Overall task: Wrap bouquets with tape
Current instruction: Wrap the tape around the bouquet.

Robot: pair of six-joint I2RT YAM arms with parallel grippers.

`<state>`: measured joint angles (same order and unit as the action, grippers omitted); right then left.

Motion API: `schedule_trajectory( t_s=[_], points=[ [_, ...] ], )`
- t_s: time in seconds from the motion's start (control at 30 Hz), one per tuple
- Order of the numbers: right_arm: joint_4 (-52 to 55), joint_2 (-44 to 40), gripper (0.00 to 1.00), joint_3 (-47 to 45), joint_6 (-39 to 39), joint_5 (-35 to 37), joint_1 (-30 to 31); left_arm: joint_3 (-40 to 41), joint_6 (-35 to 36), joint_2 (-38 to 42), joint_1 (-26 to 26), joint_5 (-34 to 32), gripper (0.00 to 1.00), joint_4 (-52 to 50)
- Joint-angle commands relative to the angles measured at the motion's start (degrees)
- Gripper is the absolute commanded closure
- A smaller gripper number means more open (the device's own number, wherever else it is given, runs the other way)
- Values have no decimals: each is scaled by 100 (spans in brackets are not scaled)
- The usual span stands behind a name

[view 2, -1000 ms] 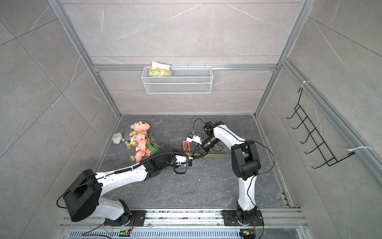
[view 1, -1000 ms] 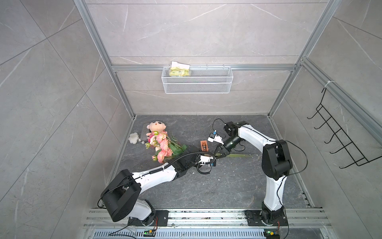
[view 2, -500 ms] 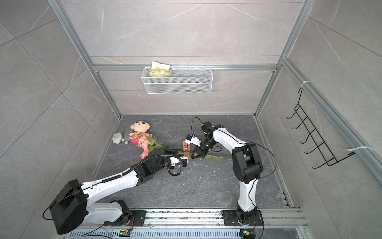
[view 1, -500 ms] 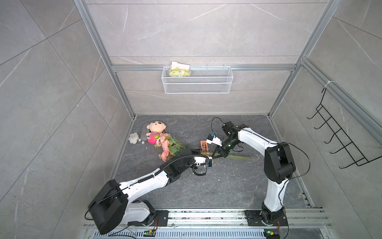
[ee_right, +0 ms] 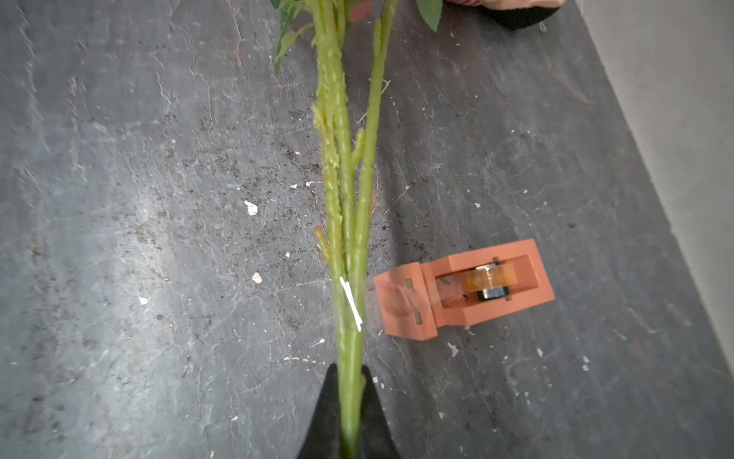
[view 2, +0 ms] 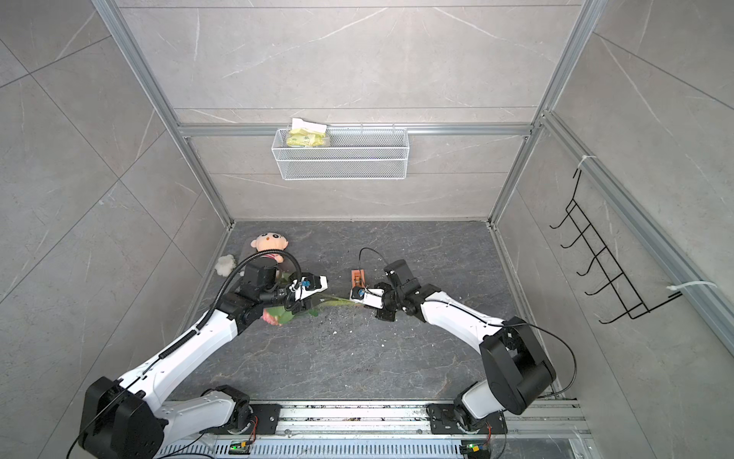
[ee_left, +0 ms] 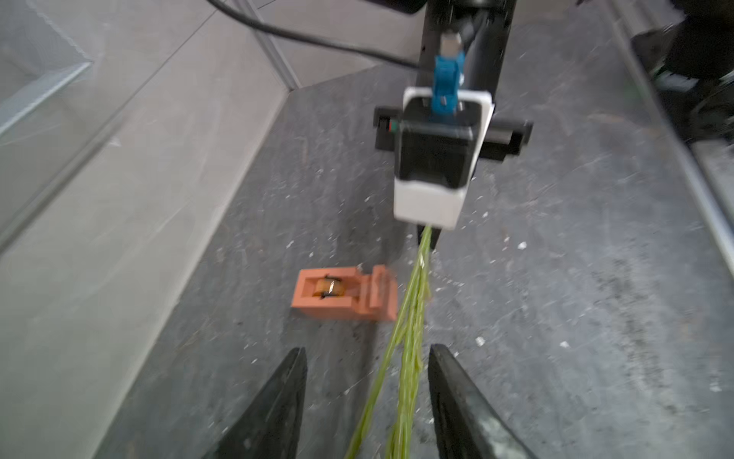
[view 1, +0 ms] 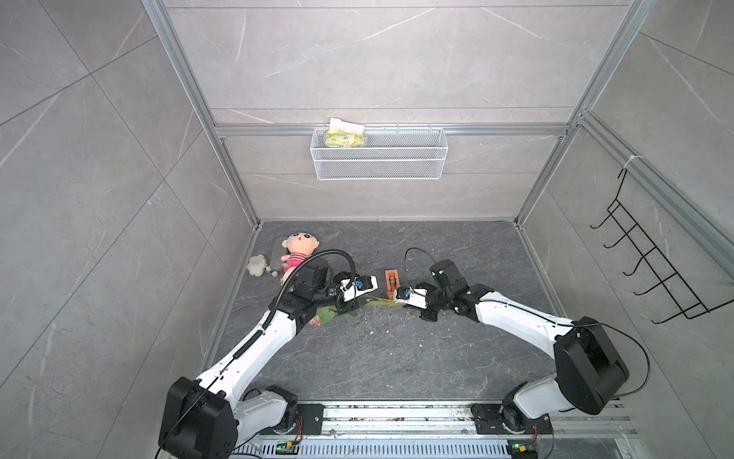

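Your right gripper is clamped on the cut end of the stems, with its two fingers pressed together on them. Your left gripper has its fingers apart, one on each side of the stems, and it grips nothing. The bouquet is between the two arms, on the floor or just over it; I cannot tell which. Its blooms are mostly hidden under the left wrist, near the doll.

I judge that you are at the step of holding the bundle ready, and that the tape is not yet drawn. The dispenser sits on the floor just beside the stems, on the back-wall side, and nothing holds it. The next move asks the free left gripper to reach the tape while the right one holds the stems together. A thin white streak shows on the stems beside the cutter; I cannot tell if it is tape.

The long axis of the bouquet runs across the floor from arm to arm, with blooms toward the left arm and cut ends toward the right. The dispenser lies crosswise to it, with the cutter end at the stems and the roll end toward the back wall.
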<state>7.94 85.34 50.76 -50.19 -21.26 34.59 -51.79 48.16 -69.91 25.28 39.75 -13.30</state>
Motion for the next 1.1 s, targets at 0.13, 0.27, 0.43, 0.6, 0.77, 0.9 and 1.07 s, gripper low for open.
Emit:
schedule_trajectory(
  t_s=[0.13, 0.27, 0.43, 0.6, 0.77, 0.9, 1.07],
  points=[
    [-2508, -529, 100, -870, -960, 1483, 564, -1279, 799, -1315, 12, 1248, 49, -2475],
    [-3402, -592, 100, -1348, -1430, 1994, 854, -1608, 949, -1895, 5, 1115, 49, -2813],
    [-4063, -648, 100, -1718, -1838, 2408, 1001, -1823, 1080, -2401, 12, 1037, 50, -2927],
    [-4302, -640, 100, -1831, -2059, 2461, 1124, -2223, 1362, -2868, 56, 1130, 50, -3509],
    [-4693, -572, 100, -1943, -2349, 2629, 1286, -2468, 1539, -3253, 90, 1043, 55, -3940],
    [-4429, -620, 100, -1881, -2331, 2652, 1338, -2697, 1547, -3441, 109, 823, 86, -4102],
    [-1758, -744, 72, -946, -1206, 2651, 1294, -2322, 1028, -3022, 215, 199, 100, -3169]
  ],
)
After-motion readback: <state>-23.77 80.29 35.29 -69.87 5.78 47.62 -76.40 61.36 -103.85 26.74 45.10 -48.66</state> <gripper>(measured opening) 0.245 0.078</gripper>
